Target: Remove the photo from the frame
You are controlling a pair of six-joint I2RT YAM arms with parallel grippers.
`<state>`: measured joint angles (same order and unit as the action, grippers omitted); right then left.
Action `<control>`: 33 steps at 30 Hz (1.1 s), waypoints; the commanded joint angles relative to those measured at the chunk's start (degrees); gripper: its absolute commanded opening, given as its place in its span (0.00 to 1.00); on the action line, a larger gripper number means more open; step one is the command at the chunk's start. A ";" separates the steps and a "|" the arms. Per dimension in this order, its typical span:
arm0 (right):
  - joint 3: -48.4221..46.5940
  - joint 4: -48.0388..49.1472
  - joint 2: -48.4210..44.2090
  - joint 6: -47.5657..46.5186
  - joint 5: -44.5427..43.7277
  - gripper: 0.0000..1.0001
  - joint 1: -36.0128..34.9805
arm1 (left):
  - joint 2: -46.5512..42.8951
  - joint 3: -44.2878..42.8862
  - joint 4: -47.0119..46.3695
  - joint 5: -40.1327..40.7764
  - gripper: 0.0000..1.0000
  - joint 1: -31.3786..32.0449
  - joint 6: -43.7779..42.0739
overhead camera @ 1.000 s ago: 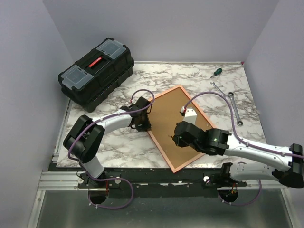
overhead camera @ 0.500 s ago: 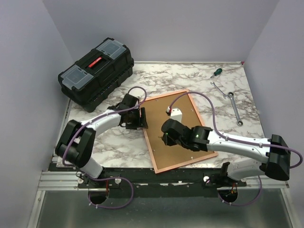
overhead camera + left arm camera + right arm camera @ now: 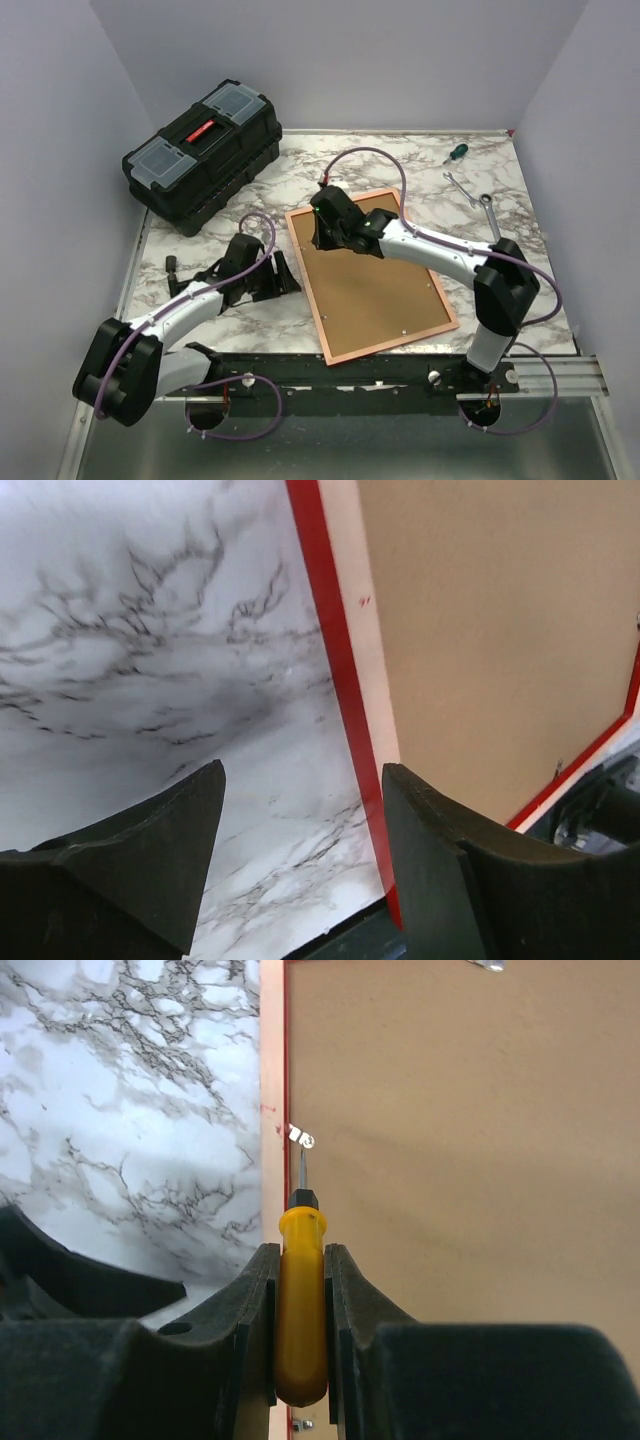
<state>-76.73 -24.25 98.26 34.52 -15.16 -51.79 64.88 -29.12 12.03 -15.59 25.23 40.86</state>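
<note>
The red frame (image 3: 338, 650) is seen lying flat and face down on the marble bench (image 3: 400, 160), turned at a slant, with its brown backing board (image 3: 375, 285) uppermost and set inside the border. The photo is hidden beneath that board and cannot be made out in any view. The right arm is stretched across the board to the frame's far left corner. There the right end effector (image 3: 300, 1260) is clamped on a yellow-handled screwdriver (image 3: 300, 1300), gripped by its handle between both fingers. The thin blade is pointed forward at a small pale tab (image 3: 300, 1138) on the board's left edge, just inside the red border. Whether the tip touches the tab cannot be told. The left arm is laid low over the bench on the left of the frame. The left end effector (image 3: 300, 780) is spread wide with nothing between its fingers, and it is held just beside the frame's left edge, near the close corner. A black toolbox (image 3: 205, 150) is set at the far left corner of the bench. A green-handled screwdriver (image 3: 456, 152) and a wrench (image 3: 495, 230) are lying toward the far right, well apart from the frame.
</note>
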 commanded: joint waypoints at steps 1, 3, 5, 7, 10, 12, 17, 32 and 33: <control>-5.55 -0.26 5.74 -4.16 3.39 0.01 -0.15 | 1.91 7.15 -14.11 -9.67 0.65 0.08 6.85; -5.68 0.21 6.78 -4.69 4.14 0.01 -0.24 | 3.31 8.34 -16.78 -10.68 0.59 0.09 8.39; -4.99 0.84 7.36 -4.68 3.59 0.01 -0.40 | 5.34 8.62 -18.42 -11.42 0.47 0.21 9.74; -4.73 0.96 8.05 -4.96 2.63 0.01 -0.67 | 6.88 8.75 -19.67 -11.26 0.45 0.57 11.06; -4.32 1.67 8.38 -5.05 3.00 0.01 -1.25 | 7.10 9.40 -19.87 -8.65 0.49 0.96 12.56; -3.89 2.18 8.35 -4.94 2.67 0.01 -1.79 | 7.52 8.60 -16.99 -5.89 0.52 0.96 12.90; -2.77 2.80 8.26 -4.18 1.58 0.01 -3.10 | 11.33 5.15 -12.13 -2.52 0.40 1.04 13.59; -4.09 3.36 11.24 -4.73 -6.71 0.01 -3.30 | 15.38 6.92 -13.79 -0.21 0.37 1.35 12.80; -4.45 3.48 11.47 -4.56 -7.11 0.01 -3.27 | 15.51 7.14 -13.79 0.01 0.37 1.39 12.67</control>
<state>-79.88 -22.24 107.18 30.35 -17.23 -54.78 77.73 -23.94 -6.55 -22.09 26.22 56.14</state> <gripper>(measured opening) 0.236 0.357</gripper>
